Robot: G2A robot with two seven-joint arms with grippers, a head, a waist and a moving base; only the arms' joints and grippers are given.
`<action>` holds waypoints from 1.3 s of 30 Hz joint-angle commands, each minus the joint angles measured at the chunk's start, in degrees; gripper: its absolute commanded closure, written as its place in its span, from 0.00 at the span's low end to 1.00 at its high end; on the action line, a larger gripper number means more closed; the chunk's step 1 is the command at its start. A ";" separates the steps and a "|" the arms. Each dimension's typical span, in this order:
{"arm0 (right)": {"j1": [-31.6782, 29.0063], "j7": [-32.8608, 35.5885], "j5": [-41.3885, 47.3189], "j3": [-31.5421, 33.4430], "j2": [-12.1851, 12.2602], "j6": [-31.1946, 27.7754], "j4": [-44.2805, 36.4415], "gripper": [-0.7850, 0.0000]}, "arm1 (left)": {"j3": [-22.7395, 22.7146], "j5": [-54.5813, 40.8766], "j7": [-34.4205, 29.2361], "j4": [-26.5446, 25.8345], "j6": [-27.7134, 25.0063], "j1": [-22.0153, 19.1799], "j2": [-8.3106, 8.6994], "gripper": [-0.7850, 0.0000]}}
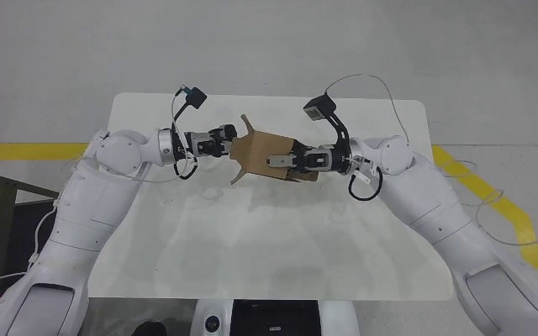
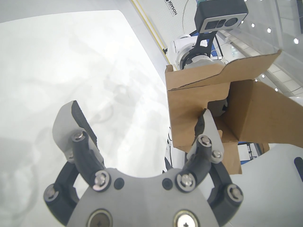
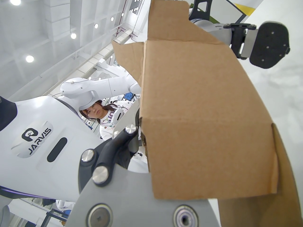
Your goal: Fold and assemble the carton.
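Observation:
A brown carton (image 1: pixel 262 155), partly unfolded with loose flaps sticking out, hangs above the white table (image 1: pixel 252 244) between my two arms. My right gripper (image 1: pixel 282 161) is shut on one of its walls. In the right wrist view the carton (image 3: pixel 203 109) covers most of that gripper, leaving one finger (image 3: pixel 131 119) showing at its edge. My left gripper (image 2: pixel 142 121) stands open at the carton's (image 2: pixel 189 95) other end. One of its fingers (image 2: pixel 209 124) touches a flap edge. The other finger (image 2: pixel 75 119) is free over the table.
The table top (image 2: pixel 59 72) under and around the carton is bare white. The left arm's finger pad (image 3: pixel 267 44) shows beyond the carton's far end. A yellow floor line (image 1: pixel 34 151) runs past the table's sides.

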 commanded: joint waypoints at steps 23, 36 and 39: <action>0.96 -5.68 -1.57 4.26 -0.82 -5.67 12.68 1.00 | -2.58 12.72 4.47 -5.47 -5.22 4.39 1.44 0.00; 0.91 -4.82 -2.53 3.87 -2.45 -4.81 12.98 1.00 | -0.40 15.64 8.44 -5.23 -2.68 2.44 0.76 0.00; 0.91 -4.82 -2.53 3.87 -2.45 -4.81 12.98 1.00 | -0.40 15.64 8.44 -5.23 -2.68 2.44 0.76 0.00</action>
